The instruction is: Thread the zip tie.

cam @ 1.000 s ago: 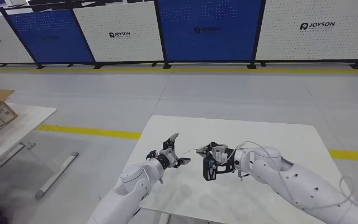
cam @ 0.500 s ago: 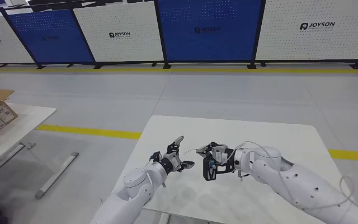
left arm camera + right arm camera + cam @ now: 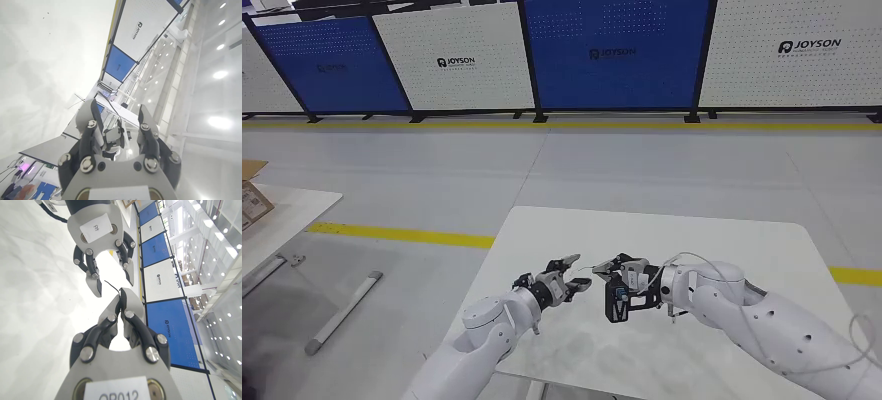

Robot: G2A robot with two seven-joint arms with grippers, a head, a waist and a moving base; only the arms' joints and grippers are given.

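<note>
The right hand [image 3: 121,294] pinches a thin black plastic zip tie [image 3: 112,286]. Its free tip lies near the left hand [image 3: 582,272], whose fingers are spread wide above the white counter [image 3: 742,250].

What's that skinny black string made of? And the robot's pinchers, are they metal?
The zip tie looks like thin black plastic: it curves without kinking, though it's too small to be sure. The right gripper pinching it seems pale grey metal with a dull sheen and shiny screws; its black links look like metal or hard plastic, I can't tell which.
</note>
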